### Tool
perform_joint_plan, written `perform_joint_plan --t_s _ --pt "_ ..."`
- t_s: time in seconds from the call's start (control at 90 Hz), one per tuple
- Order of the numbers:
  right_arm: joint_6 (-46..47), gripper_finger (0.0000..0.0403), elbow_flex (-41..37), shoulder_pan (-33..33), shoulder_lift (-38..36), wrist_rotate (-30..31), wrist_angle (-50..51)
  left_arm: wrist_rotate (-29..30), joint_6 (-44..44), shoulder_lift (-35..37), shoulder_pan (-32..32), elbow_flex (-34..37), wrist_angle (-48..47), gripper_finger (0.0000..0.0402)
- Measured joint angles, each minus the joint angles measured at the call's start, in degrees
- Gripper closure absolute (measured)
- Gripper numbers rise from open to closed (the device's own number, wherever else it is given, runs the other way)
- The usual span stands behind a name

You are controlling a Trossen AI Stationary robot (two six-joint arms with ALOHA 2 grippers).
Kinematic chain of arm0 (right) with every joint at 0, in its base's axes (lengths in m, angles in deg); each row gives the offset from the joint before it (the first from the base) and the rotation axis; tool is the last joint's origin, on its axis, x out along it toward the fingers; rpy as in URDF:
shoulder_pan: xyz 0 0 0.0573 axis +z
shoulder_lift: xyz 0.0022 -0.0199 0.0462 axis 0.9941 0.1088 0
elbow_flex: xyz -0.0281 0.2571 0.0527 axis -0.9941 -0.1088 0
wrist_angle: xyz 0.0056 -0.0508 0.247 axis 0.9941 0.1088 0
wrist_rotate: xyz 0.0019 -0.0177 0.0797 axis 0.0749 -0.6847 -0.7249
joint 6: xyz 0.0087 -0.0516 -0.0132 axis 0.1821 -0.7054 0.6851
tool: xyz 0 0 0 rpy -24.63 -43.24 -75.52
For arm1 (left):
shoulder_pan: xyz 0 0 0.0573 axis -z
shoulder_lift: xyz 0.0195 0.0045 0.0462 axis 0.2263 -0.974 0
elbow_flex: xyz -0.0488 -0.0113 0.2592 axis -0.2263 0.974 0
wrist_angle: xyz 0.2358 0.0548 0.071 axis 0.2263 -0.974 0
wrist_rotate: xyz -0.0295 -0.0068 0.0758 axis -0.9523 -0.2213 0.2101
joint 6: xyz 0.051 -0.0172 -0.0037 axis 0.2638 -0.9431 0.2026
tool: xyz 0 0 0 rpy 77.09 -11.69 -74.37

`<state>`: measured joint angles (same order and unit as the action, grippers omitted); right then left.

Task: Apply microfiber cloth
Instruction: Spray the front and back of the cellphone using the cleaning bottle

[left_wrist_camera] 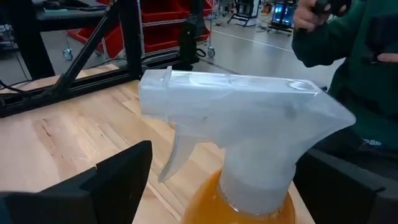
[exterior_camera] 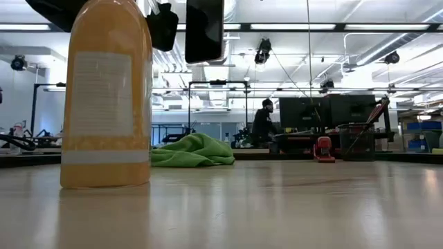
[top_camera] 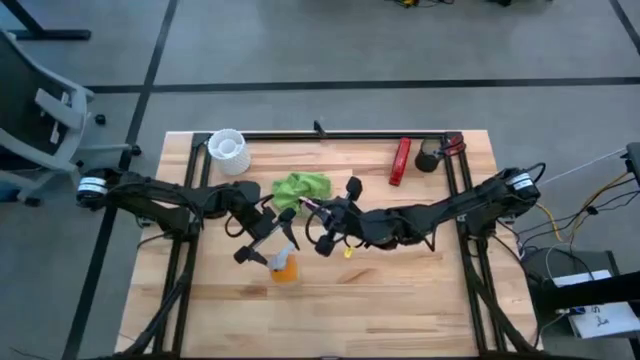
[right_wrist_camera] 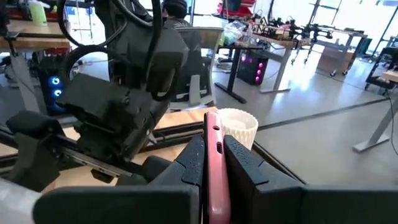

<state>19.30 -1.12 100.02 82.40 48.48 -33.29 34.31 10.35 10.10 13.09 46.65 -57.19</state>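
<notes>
The green cloth lies bunched on the table, just behind both grippers and touched by neither. The left gripper has its fingers spread either side of the orange spray bottle, which stands upright between them. The right gripper is clamped on a phone held edge-on. A white cup stands near the far left corner.

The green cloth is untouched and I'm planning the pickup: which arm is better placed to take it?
Probably left. The left gripper is open around the spray bottle, so holds nothing. The right gripper is shut on the phone. Both are near the cloth.
</notes>
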Motion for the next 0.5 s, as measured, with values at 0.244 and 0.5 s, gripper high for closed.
perform_joint_plan --t_s 0.244,0.5 --pt "-1.6 0.0386 0.0 3.1 0.0 7.2 -0.3 2.8 -1.3 0.0 0.0 0.0 -0.1 0.0052" --pt "-2.5 0.0386 -0.1 4.0 1.9 6.7 -3.7 5.7 -1.8 0.0 0.0 0.0 0.0 0.0052"
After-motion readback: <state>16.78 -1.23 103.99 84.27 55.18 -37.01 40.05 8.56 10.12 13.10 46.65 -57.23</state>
